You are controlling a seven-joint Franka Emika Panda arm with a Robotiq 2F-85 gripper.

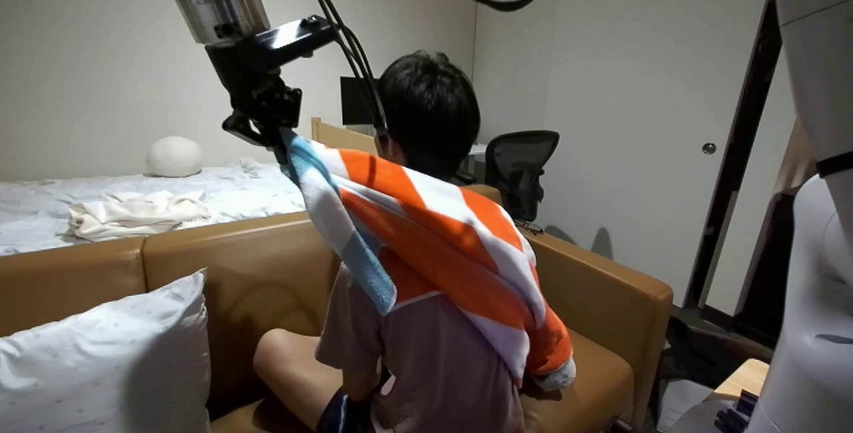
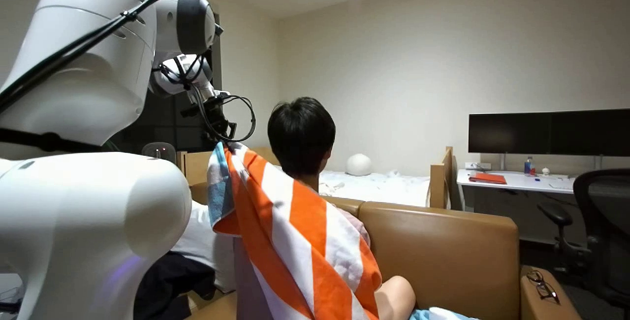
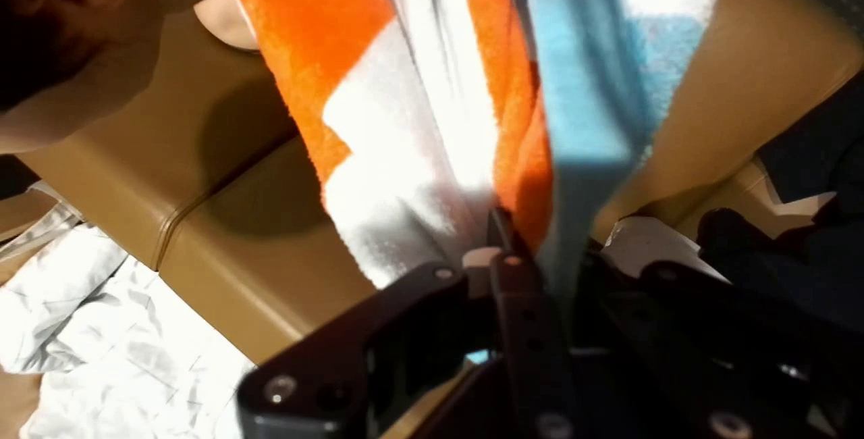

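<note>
My gripper [image 1: 282, 148] is shut on one corner of an orange and white striped towel [image 1: 426, 226] with a blue and white edge. The towel runs tautly from the fingers across the back of a seated person [image 1: 430, 116] to the far shoulder and arm. In an exterior view the towel [image 2: 305, 231] drapes over the back, and the gripper [image 2: 222, 139] is beside the person's head [image 2: 301, 138]. In the wrist view the towel [image 3: 364, 40] spreads out from the fingertips [image 3: 533, 243], with a blue fold between them. The person's ear and neck [image 3: 74, 81] show at upper left.
The person sits on a brown leather sofa [image 1: 253, 293] with a white pillow [image 1: 113, 360]. Behind is a bed [image 1: 33, 203] with a round white object [image 1: 174, 156]. Glasses [image 2: 543, 286] lie on the sofa arm. An office chair [image 2: 608, 226] and desk [image 2: 517, 182] stand beyond.
</note>
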